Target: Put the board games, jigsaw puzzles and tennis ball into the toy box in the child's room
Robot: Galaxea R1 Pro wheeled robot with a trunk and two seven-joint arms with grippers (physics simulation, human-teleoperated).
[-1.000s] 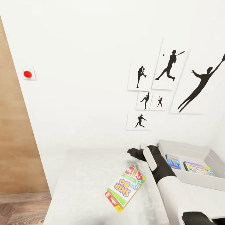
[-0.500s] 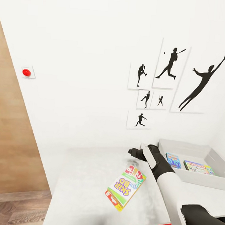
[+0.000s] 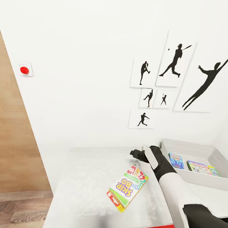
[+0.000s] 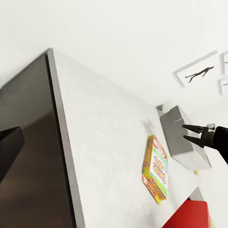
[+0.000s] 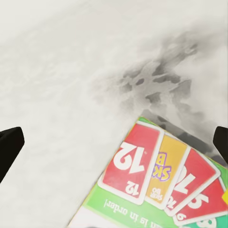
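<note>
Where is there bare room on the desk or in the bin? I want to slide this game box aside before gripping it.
The table is bare between its wall edge and the Skip-Bo game box. The right gripper hangs just beyond the box's far end. In the toy box, the wall-side half is bare; two game boxes fill the near half.

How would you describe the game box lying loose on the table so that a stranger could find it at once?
Start at the light-grey table below the black silhouette pictures. The board game lies flat on it, outside the toy box, just short of the right claw. Unlike the two boxes in the bin, it is green, yellow and red, and reads SKIP BO.
</note>
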